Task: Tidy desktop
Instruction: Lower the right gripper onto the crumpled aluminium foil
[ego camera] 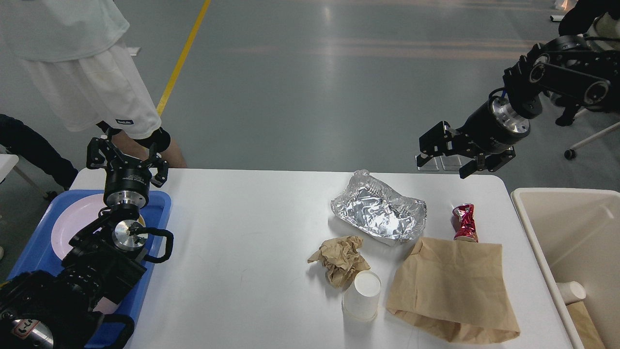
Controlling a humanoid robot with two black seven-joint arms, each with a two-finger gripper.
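Observation:
The white desktop [242,232] fills the middle of the head view. On its right half lie a crumpled foil tray [378,213], a crushed red can [465,223], a flat brown paper bag [453,288], a crumpled brown paper wad [341,259] and an upturned white paper cup [362,295]. My left gripper [127,152] is open and empty above the far end of the blue tray [155,208]. My right gripper [438,157] is open and empty, held above the desktop's far right edge, beyond the can.
The blue tray at the left holds a pink plate [72,228]. A beige bin [557,228] stands off the right edge with a white cup [571,291] and brown paper inside. A person in white shorts [92,92] stands beyond the far left corner.

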